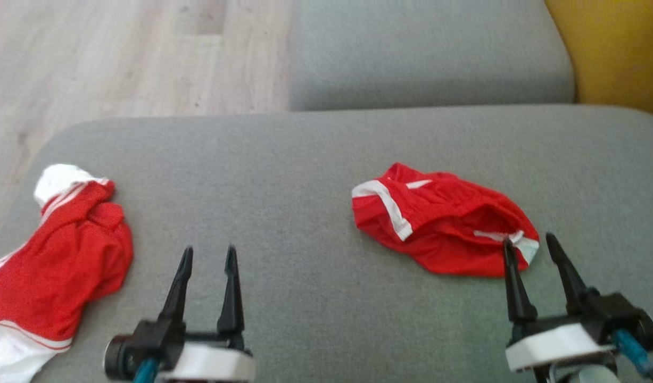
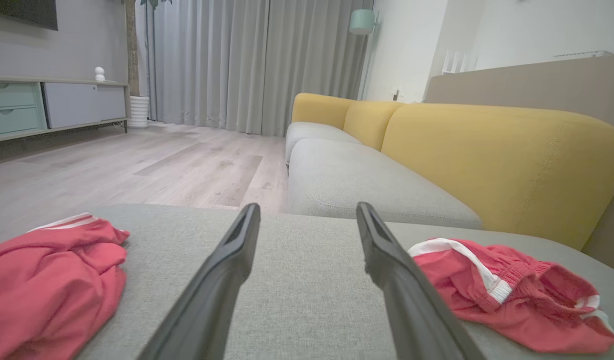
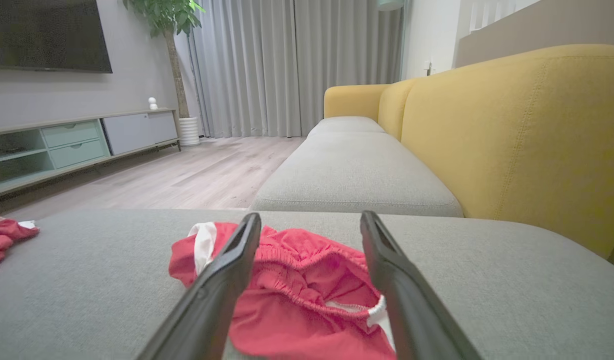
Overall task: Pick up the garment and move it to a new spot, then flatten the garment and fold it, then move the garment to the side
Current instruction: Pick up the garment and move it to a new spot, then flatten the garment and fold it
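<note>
Progress: I judge nothing done yet | right gripper (image 1: 528, 242) spread, empty; crumpled red shorts (image 1: 443, 229) just ahead of its fingertips | left gripper (image 1: 208, 252) spread, empty; second red garment (image 1: 65, 260) off its left | remaining: pick, move, flatten, fold, set aside

The garment (image 1: 443, 229), red shorts with white trim and a gathered elastic waistband, lies crumpled in a loose, wrinkled heap on the grey seat cushion (image 1: 305, 159), toward the cushion's right side, well inside its edges.
</note>
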